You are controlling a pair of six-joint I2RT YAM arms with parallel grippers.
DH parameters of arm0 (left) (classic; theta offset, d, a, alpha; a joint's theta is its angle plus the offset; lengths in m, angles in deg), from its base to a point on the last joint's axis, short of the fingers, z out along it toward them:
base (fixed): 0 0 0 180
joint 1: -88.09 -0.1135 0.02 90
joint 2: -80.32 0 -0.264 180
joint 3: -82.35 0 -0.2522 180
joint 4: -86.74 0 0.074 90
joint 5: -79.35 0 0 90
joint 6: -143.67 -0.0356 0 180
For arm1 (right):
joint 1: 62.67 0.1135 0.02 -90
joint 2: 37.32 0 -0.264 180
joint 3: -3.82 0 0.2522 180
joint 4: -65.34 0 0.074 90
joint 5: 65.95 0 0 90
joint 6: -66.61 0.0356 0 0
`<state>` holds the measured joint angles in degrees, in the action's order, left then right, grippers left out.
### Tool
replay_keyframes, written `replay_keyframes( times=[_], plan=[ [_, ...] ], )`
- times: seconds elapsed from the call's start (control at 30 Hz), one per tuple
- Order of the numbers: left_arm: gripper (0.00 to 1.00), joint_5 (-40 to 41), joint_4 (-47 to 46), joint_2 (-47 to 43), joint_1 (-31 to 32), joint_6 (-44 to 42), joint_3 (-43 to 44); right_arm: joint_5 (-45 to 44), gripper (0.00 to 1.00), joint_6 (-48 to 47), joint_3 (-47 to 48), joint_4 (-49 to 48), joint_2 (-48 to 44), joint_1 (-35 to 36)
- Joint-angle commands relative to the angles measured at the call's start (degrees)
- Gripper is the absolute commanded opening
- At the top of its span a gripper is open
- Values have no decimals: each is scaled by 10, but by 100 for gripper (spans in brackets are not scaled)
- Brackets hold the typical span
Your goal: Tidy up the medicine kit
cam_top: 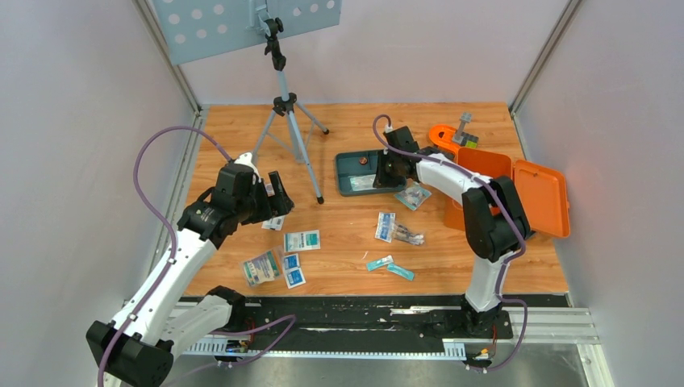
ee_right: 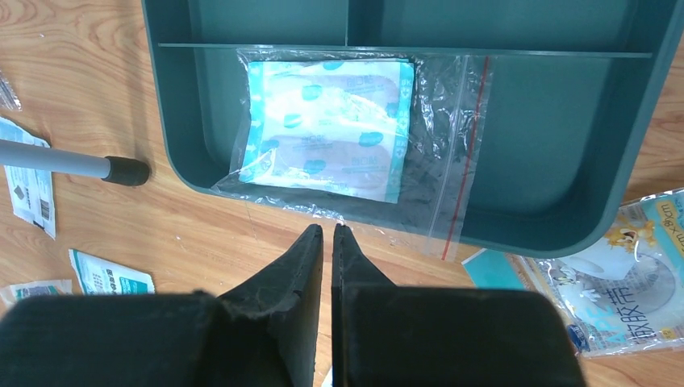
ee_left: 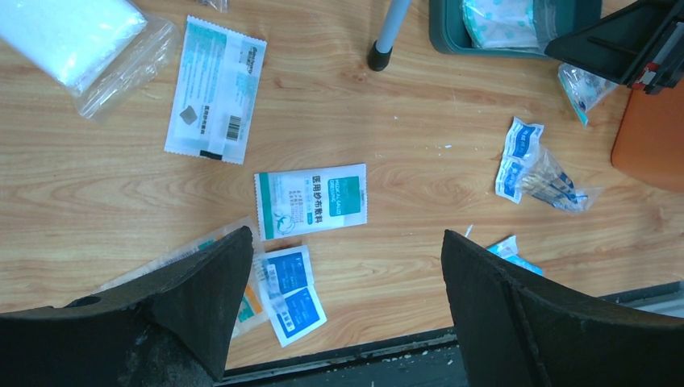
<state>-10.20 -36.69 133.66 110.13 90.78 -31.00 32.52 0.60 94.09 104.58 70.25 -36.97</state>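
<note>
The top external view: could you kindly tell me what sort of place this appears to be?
Probably a robotics lab test cell: plain white panels enclose a wood-grain tabletop, a tripod holds a perforated board, and a black rail runs along the near edge.

- My fingers point(ee_right: 282, 274) are looking matt and rough.
- The tray point(ee_right: 565, 161) is showing smooth teal plastic.
- The clear bag point(ee_right: 452, 121) is glinting glossy.
- The table point(ee_right: 202, 218) is showing wood grain.

Robot lab cell: white walls point(cam_top: 72, 121), tripod point(cam_top: 286, 121).
</note>
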Motion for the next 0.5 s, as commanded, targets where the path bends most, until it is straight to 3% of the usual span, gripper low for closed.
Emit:
replay_keyframes(
  times=[0.0, 0.47],
  plan=[
    [95, -1, -18, -2, -2, -4, 0, -6, 9, 8, 24, -23, 11, 0],
    [95, 4, -16, -3, -2, -3, 0, -10, 8, 1, 37, -23, 36, 0]
  ],
)
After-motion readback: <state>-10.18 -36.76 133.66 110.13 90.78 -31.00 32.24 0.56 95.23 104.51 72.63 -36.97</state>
